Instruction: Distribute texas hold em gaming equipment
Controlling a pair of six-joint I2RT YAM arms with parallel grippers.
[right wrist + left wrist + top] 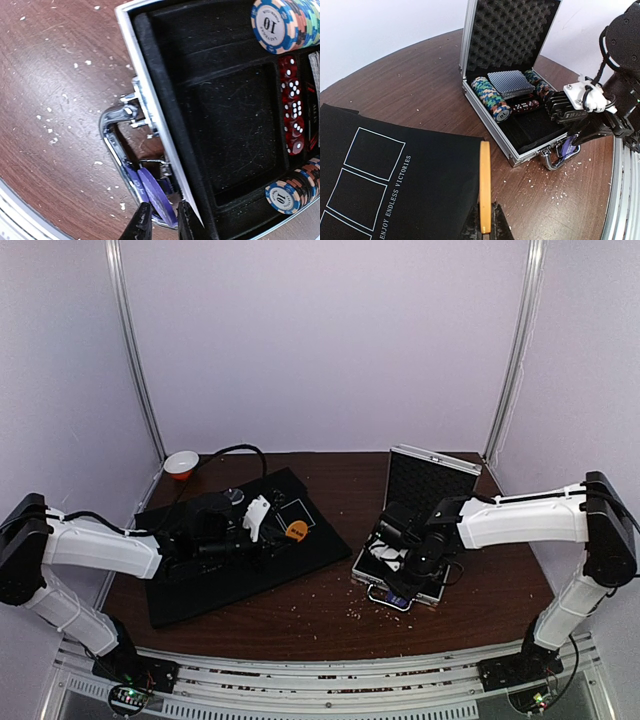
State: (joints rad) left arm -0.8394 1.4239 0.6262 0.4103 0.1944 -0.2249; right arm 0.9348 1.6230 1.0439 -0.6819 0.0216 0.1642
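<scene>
Top external view: a black cloth mat printed with white rectangles covers the left half of the dark brown wooden worktop; an open silver aluminium case with black foam lining sits on the right half, its lid raised toward the far edge; a small orange-and-white bowl stands in the far-left corner.

The left gripper hangs over the mat's right part, its jaws clamped on a round orange button disc held edge-on and upright; the right gripper is at the case's front wall, on the side facing the near edge, its jaws closed on a round purple button disc, which is tilted just beside the chrome carrying handle, outside the case.

Inside the case lie rows of striped poker chips along both sides; a deck of grey-blue-backed playing cards rests between them near the lid; a row of red dice lies in front of the deck; pale crumbs speckle the wood around the handle.
</scene>
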